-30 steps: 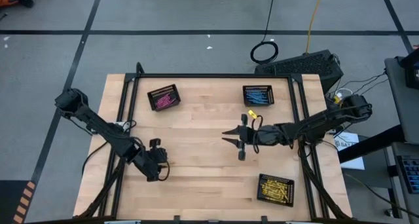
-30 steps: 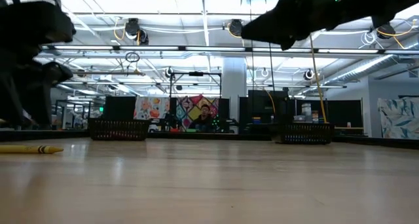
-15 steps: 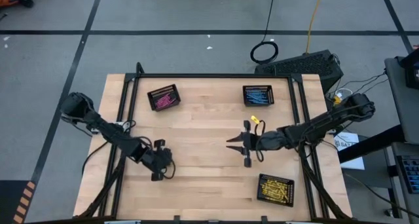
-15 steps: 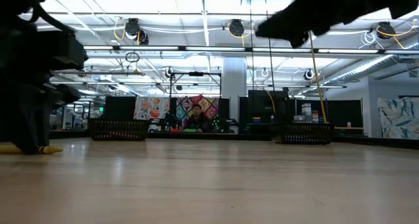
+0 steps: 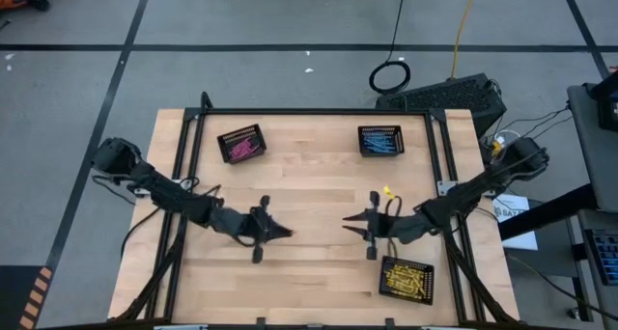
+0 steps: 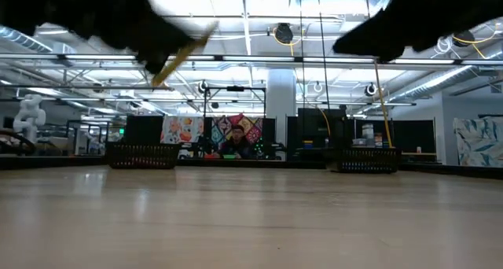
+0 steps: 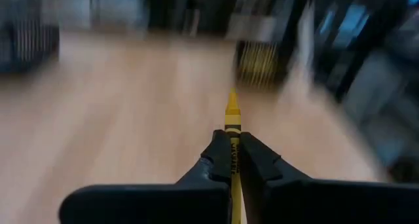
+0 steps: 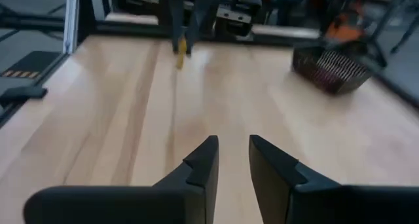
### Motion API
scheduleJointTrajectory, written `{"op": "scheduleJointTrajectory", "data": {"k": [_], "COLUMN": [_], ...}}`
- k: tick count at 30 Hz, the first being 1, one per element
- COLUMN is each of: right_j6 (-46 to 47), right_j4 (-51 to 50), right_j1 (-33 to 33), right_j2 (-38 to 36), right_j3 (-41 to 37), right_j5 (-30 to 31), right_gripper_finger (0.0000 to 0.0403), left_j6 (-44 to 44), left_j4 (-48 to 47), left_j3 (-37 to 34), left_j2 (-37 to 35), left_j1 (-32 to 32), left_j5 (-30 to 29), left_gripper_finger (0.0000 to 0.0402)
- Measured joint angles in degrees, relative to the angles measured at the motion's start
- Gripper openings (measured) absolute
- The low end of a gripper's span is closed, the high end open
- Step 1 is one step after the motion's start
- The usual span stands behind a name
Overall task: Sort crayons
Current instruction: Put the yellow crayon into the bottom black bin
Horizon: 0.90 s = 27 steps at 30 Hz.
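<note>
Blurred room behind gripped yellow crayon (image 7: pixel 232 135)

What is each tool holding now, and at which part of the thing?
The left tool grips a yellow crayon around its middle, the tip pointing forward. The right tool is open and holds nothing.

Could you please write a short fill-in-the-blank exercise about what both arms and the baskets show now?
1. The left tool is shut on a ____ crayon.
2. The right tool is open and holds ____.
3. The basket nearest the right tool contains ____ crayons.
4. In the high view, the blue crayons lie in the far ____ basket.

Missing words: yellow; nothing; yellow; right
</note>
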Motion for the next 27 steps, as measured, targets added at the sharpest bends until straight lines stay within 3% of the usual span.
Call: {"op": "scheduleJointTrajectory", "data": {"k": [6, 11, 19, 21, 27], "right_j6": [1.0, -4.7, -23.3, -26.2, -30.6], "right_j4": [0.2, 10.5, 56.6, 60.3, 58.9], "right_j1": [0.9, -1.2, -3.4, -3.7, -3.7], "right_j2": [-4.7, -0.2, 19.1, 23.3, 30.1], "right_j3": [0.0, 0.0, 2.6, 5.7, 16.2], "right_j5": [-0.6, -4.4, -5.0, -6.6, -7.1], "right_gripper_finger": [0.0069, 0.0119, 0.0197, 0.0201, 0.0197], "left_j6": [15.6, 22.6, 23.6, 24.4, 25.5], "left_j4": [27.9, 40.0, 38.0, 37.9, 38.2], "left_j3": [0.9, 4.5, 11.5, 12.2, 12.7], "left_j2": [4.0, 8.0, 10.3, 10.3, 10.3], "left_j1": [2.8, 5.6, 7.4, 7.4, 7.5], "left_j5": [4.3, 10.4, 18.6, 18.6, 18.6], "left_gripper_finger": [0.0003, 0.0002, 0.0002, 0.0002, 0.0002]}}
